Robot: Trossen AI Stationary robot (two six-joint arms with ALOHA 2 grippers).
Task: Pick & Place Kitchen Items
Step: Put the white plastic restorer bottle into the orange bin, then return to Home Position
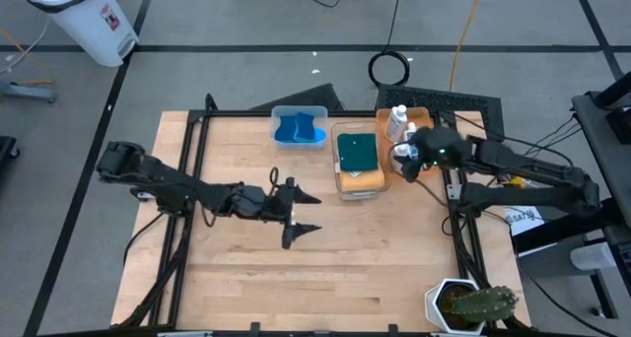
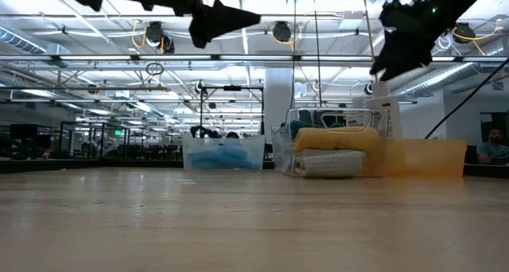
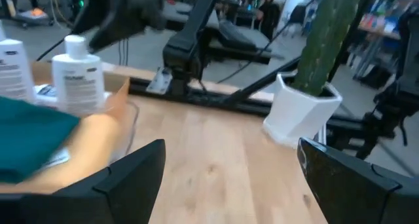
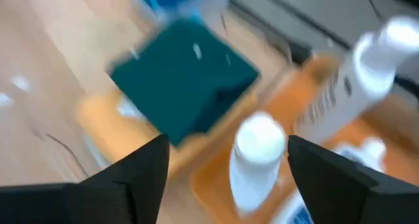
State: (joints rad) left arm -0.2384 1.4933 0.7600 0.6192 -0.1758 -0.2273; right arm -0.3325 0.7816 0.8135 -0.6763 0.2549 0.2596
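The bare wooden table (image 1: pixel 296 268) fills the near ground in the low view, and both arms hang above it. On the left, the left gripper (image 1: pixel 301 213) hovers over the middle of the table with its fingers spread wide and nothing between them; the left wrist view shows only bare wood in the gap. Behind it, toward the far edge, a clear bin (image 1: pixel 300 126) holds the small blue cloth pieces (image 1: pixel 298 131). Just beside that bin stands a second clear bin (image 1: pixel 360 161) stacked with folded cloths: the dark green folded cloth (image 1: pixel 357 151) on top, the mustard-yellow folded cloth (image 2: pixel 337 139) under it, and a grey folded cloth (image 2: pixel 332 163) at the bottom. Further right is the orange tray (image 1: pixel 418 117) with white bottles (image 1: pixel 398 121) standing in it. The right gripper (image 1: pixel 403 160) hangs over the tray, fingers apart, straddling one white bottle (image 4: pixel 254 160) (whether the fingers touch it cannot be told). A potted cactus (image 1: pixel 471 304) sits at the near right corner.
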